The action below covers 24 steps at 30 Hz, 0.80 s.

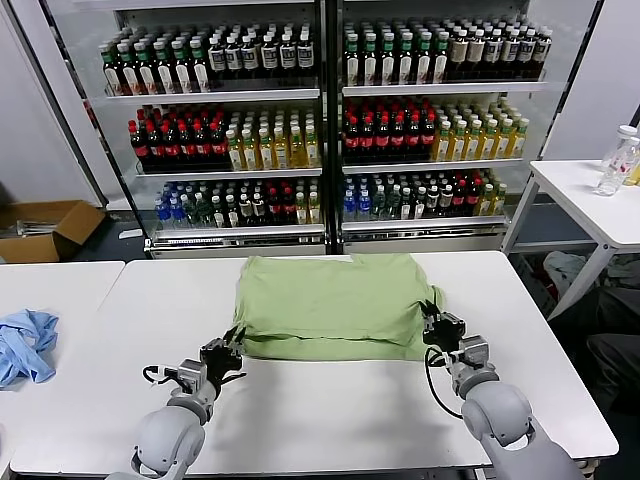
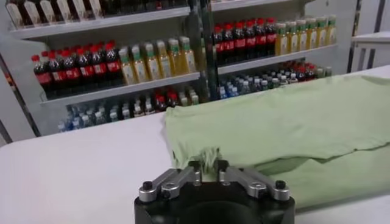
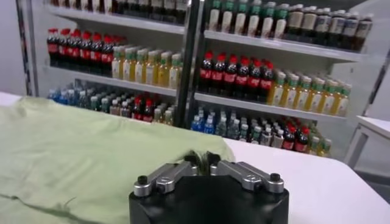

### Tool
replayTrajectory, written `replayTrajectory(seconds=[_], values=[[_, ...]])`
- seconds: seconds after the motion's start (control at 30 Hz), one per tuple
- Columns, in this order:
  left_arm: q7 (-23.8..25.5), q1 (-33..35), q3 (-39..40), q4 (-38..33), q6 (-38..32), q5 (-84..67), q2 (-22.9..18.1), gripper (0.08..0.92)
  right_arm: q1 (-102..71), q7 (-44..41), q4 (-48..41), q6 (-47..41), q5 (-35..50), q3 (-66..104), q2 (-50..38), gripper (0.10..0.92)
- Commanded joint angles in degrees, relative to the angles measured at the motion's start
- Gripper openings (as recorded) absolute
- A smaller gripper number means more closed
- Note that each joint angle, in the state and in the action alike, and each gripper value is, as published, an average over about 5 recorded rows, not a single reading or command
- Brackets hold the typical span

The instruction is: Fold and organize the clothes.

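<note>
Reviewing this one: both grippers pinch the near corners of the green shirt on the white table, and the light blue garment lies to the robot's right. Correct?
Not quite. The light blue garment lies to the robot's left, as the head view shows. The rest holds: the left gripper and right gripper pinch the green shirt on the white table.

2 grey rounded arms, black cables; each black tool [image 2: 207,172] has silver links.
</note>
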Motion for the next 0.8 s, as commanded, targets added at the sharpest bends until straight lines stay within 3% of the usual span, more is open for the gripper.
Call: replayTrajectory(seconds=[0.03, 0.2, 0.43, 0.57, 0.8], values=[[-1.7, 7.2, -2.0, -4.7, -0.2, 2.2, -0.6, 0.361, -8.0, -1.1, 5.5, 0.1, -3.3, 3.3, -0.2, 0.473], [-2.8, 8.6, -2.9, -2.2, 0.0, 2.2, -0.9, 0.500, -13.6, 1.1, 6.2, -3.2, -1.4, 8.3, 1.0, 0.621], [-2.7, 2.8, -1.3, 3.5, 2.1, 0.5, -1.0, 0.707, -8.7, 4.1, 0.5, -11.0, 4.5, 6.0, 3.0, 0.785], [-2.6, 1.3, -0.6, 4.0, 2.4, -1.4, -0.9, 0.768, -6.2, 4.2, -1.6, -11.3, 7.0, 4.5, 3.2, 0.708], [-1.6, 1.9, -1.0, 2.1, 1.5, -6.5, -0.3, 0.597, -6.2, 3.0, -1.6, -9.7, 9.3, 4.4, 1.5, 0.509]])
